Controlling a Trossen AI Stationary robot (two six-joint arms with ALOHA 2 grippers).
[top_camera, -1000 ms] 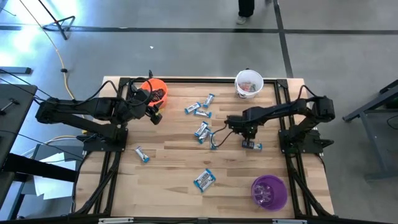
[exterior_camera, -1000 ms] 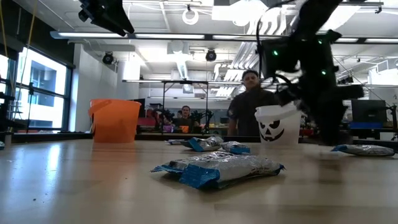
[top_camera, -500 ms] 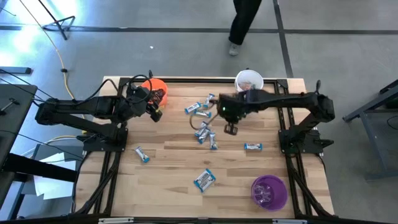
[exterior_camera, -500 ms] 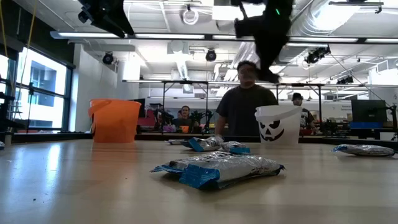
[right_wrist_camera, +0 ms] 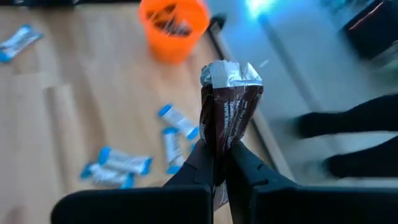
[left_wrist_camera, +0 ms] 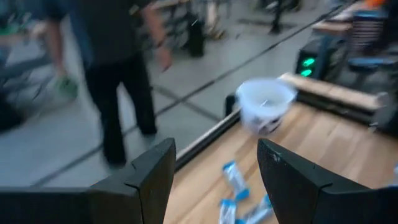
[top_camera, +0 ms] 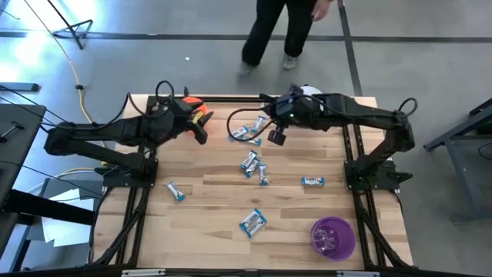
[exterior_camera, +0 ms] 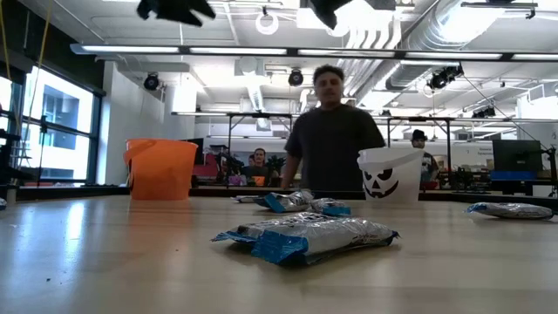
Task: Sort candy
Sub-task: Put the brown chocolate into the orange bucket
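Wooden tabletop [top_camera: 215, 200] with blue-and-white candy [top_camera: 252, 165] scattered across its middle, an orange cup [right_wrist_camera: 173, 23] at the far left corner, a white cup [left_wrist_camera: 264, 104] at the far right and a purple cup [top_camera: 332, 236] near the front right; a person [exterior_camera: 330, 131] walks past just beyond the far edge. Risk first — the right gripper [right_wrist_camera: 221, 163] carries a dark brown candy [right_wrist_camera: 229, 104] high over the far side of the table, pinched only by its lower end, so a quick swing could flick it loose short of any cup, and judging from its heading toward the orange cup, it could meet the left gripper [top_camera: 198, 128], which hangs right beside that cup. The passing person is close to that edge too. Right fingers [right_wrist_camera: 202, 163] are closed tight on the wrapper, the piece standing up between them. Left fingers [left_wrist_camera: 152, 174] are spread wide apart — nothing between them, touching nothing
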